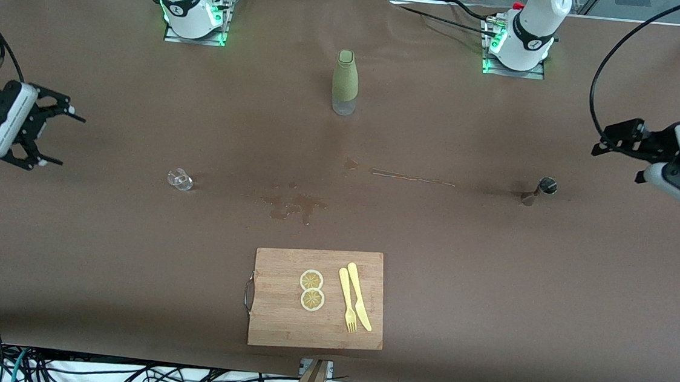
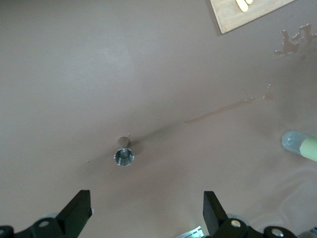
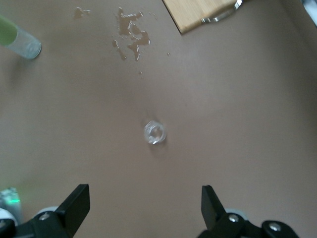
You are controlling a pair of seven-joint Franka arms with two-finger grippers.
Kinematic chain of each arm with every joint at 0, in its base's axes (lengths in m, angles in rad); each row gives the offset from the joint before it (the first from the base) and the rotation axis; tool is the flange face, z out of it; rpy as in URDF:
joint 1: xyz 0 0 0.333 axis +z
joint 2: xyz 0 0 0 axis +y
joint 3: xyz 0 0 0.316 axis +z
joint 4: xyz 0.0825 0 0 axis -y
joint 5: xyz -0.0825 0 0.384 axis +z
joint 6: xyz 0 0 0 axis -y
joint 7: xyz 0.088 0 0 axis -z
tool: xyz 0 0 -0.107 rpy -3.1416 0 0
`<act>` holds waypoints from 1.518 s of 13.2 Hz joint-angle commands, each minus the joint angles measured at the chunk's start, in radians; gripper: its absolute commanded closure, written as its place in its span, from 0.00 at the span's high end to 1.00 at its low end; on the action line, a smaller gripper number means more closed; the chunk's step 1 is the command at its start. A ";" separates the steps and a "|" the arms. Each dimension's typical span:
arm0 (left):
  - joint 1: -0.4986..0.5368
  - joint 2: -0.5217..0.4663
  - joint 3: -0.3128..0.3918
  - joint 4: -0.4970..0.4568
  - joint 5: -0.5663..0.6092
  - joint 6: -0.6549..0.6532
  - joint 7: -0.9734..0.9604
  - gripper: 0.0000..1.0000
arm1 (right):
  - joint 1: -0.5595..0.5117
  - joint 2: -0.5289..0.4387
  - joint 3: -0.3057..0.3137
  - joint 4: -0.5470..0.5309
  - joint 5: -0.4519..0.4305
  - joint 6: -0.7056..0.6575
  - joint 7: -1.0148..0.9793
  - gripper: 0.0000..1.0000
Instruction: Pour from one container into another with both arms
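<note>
A small glass (image 1: 180,179) left of centre and a metal cup (image 1: 546,185) at right stand apart on the worktop (image 1: 491,276), while the left gripper (image 2: 146,214) and right gripper (image 3: 144,208) hover at the frame's edges, jaws released, fitting either pre-pour or finished.

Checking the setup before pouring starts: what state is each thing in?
Left gripper: open, in the air at the left arm's end of the table.
Right gripper: open, in the air at the right arm's end.
Metal cup: upright, untouched.
Small glass: upright, untouched.
Green bottle: upright, capped.
Tablecloth: wet stains mid-table.
Cutting board: flat, bearing lemon slices, fork and knife.
</note>
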 commanded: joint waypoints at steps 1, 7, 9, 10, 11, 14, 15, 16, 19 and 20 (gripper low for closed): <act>-0.004 -0.067 -0.005 -0.046 0.048 0.009 -0.144 1.00 | 0.050 -0.134 0.017 -0.039 -0.108 -0.061 0.310 1.00; 0.007 -0.148 -0.066 -0.102 0.089 -0.054 -0.399 1.00 | 0.131 -0.218 0.053 0.059 -0.256 -0.232 0.938 1.00; 0.015 -0.147 -0.077 -0.109 0.100 -0.046 -0.399 1.00 | 0.134 -0.232 0.054 0.057 -0.262 -0.215 1.003 1.00; 0.015 -0.142 -0.079 -0.109 0.101 -0.031 -0.402 1.00 | 0.136 -0.238 0.051 0.056 -0.280 -0.192 1.020 1.00; 0.015 -0.138 -0.080 -0.108 0.103 -0.016 -0.405 1.00 | 0.131 -0.237 0.041 0.053 -0.288 -0.171 1.017 1.00; 0.009 -0.115 -0.080 -0.091 0.101 -0.014 -0.407 1.00 | 0.128 -0.215 0.014 0.057 -0.239 -0.192 1.023 1.00; 0.005 -0.113 -0.080 -0.089 0.101 -0.014 -0.408 1.00 | 0.128 -0.211 -0.002 0.062 -0.234 -0.192 1.024 1.00; 0.002 -0.113 -0.080 -0.089 0.101 -0.014 -0.408 1.00 | 0.128 -0.211 -0.004 0.062 -0.234 -0.194 1.024 1.00; 0.012 -0.113 -0.074 -0.089 0.101 -0.014 -0.407 1.00 | 0.131 -0.209 -0.001 0.062 -0.230 -0.194 1.035 1.00; 0.016 -0.108 -0.074 -0.089 0.100 -0.014 -0.408 1.00 | 0.131 -0.211 0.004 0.062 -0.227 -0.194 1.047 1.00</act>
